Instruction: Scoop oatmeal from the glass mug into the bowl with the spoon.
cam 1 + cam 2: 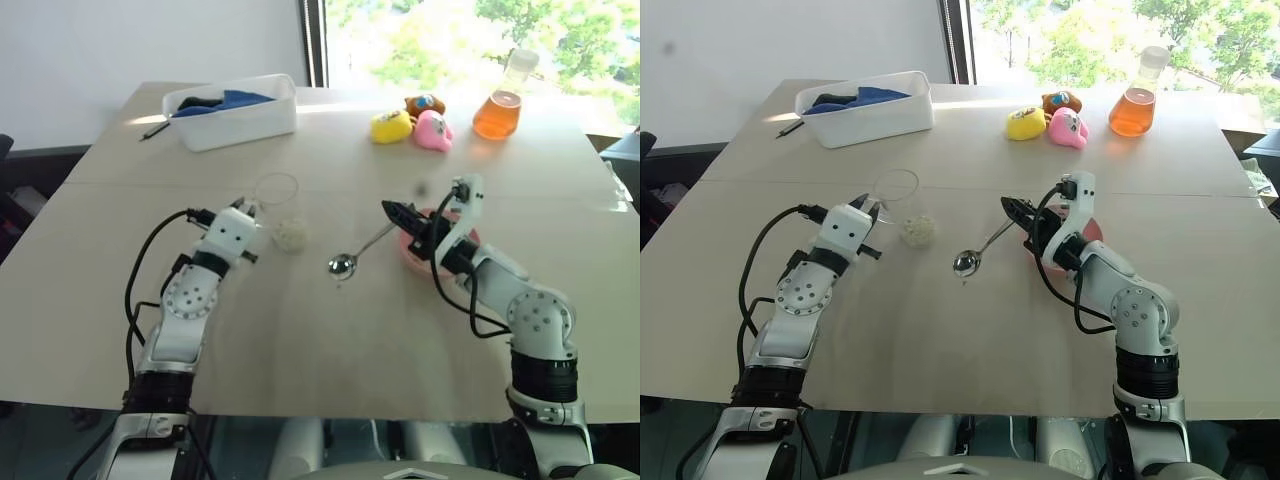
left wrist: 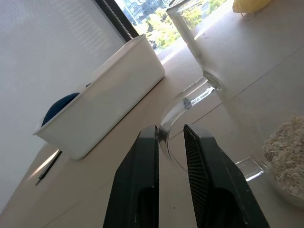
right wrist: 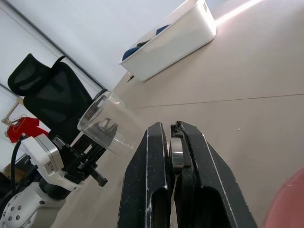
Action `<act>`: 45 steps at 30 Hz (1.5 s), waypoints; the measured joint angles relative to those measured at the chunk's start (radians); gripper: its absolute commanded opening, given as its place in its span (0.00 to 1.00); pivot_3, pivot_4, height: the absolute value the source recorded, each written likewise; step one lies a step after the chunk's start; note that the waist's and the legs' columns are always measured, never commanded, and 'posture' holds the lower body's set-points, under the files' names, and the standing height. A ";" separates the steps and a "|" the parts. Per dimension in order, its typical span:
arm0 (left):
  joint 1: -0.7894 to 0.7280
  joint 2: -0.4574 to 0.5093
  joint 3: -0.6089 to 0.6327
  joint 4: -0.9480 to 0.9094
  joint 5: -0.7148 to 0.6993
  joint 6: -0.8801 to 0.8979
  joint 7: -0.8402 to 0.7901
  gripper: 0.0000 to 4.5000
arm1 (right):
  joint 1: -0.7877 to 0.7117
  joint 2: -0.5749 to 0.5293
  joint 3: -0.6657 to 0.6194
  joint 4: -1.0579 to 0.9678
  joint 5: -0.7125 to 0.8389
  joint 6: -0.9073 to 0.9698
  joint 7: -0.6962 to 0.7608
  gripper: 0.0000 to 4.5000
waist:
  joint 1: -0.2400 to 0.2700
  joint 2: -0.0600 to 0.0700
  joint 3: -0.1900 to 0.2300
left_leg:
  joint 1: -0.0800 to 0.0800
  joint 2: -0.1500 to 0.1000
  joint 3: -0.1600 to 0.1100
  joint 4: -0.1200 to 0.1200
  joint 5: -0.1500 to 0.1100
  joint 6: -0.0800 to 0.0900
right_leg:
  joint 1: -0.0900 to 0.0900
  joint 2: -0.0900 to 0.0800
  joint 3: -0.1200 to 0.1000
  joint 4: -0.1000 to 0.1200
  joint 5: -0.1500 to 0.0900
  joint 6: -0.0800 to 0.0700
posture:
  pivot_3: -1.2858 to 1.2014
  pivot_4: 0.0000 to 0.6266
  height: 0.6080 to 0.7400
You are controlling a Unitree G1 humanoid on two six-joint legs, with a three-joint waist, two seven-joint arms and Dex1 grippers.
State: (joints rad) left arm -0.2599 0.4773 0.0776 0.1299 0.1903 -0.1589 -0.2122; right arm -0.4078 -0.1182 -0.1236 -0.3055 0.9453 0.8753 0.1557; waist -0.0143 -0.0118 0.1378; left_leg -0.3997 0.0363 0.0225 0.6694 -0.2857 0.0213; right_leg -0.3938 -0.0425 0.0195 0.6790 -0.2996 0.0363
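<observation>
The glass mug (image 1: 279, 205) stands left of the table's middle, with a small heap of oatmeal (image 1: 291, 235) in its bottom. My left gripper (image 2: 169, 132) is shut on the mug's clear handle (image 2: 183, 103), reaching it from the near left side. My right gripper (image 1: 388, 208) is shut on the thin handle of the spoon (image 1: 342, 266). The spoon slopes down to the left, so its oval end hangs low between the mug and the bowl. The pink bowl (image 1: 1092, 228) sits just behind my right gripper and is partly hidden by it.
At the back left stands a white tub (image 1: 235, 110) holding blue cloth, with a black pen (image 1: 155, 130) beside it. A flask of orange liquid (image 1: 498, 112) and three small toys (image 1: 412, 125) are at the back right. A black chair (image 3: 47, 99) stands beyond the table's left side.
</observation>
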 measured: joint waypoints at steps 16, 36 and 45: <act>-0.017 0.006 0.000 0.064 -0.055 -0.113 0.015 0.00 | 0.004 -0.003 0.006 0.000 -0.003 -0.007 0.001 0.00 | -0.006 0.000 -0.001 | 0.002 0.001 0.001 0.000 0.000 0.000 | 0.000 0.001 0.001 0.002 0.000 0.000 | 0.52 0.24 1.00; -0.128 0.030 -0.059 -0.001 -0.054 0.053 -0.116 0.00 | -0.450 -0.046 -0.067 0.013 0.107 0.003 -0.068 0.00 | 0.001 0.001 0.000 | -0.001 0.000 0.000 0.001 0.002 -0.003 | 0.000 0.003 0.000 0.000 0.000 0.000 | 0.52 0.24 1.00; -0.151 0.021 -0.121 -0.047 -0.080 0.054 -0.224 0.00 | -0.392 -0.063 0.045 0.093 -0.063 -0.029 -0.027 0.00 | 0.000 0.001 0.000 | -0.003 0.000 0.001 0.001 0.003 -0.004 | -0.003 0.004 0.000 0.000 0.000 0.000 | 0.52 0.24 1.00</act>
State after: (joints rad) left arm -0.4105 0.4979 -0.0429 0.0829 0.1105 -0.1046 -0.4365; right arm -0.8003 -0.1815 -0.0788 -0.2124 0.8821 0.8462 0.1289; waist -0.0141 -0.0113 0.1375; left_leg -0.4025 0.0362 0.0231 0.6701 -0.2831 0.0170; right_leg -0.3968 -0.0388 0.0200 0.6794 -0.2994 0.0364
